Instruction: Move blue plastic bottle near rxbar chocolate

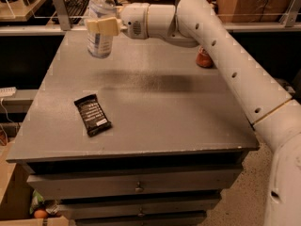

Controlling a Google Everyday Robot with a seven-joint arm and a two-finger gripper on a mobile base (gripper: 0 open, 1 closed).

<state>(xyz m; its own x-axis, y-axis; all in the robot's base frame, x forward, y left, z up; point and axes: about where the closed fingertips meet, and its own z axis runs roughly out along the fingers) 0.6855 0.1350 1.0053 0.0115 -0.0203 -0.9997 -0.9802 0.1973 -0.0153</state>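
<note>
My gripper (pixel 101 26) is shut on the blue plastic bottle (pixel 99 41), a clear bottle with a pale label. It holds the bottle upright, lifted just above the grey table top (pixel 155 112) at the far left. The rxbar chocolate (pixel 92 115), a flat black wrapper with white lettering, lies on the table near the front left, well in front of the bottle. My white arm (pixel 221 46) reaches in from the right across the back of the table.
A red can (pixel 203 58) stands at the back right, partly hidden behind my arm. A desk with a keyboard (pixel 75 4) runs behind the table. Drawers (pixel 136 187) sit below the table top.
</note>
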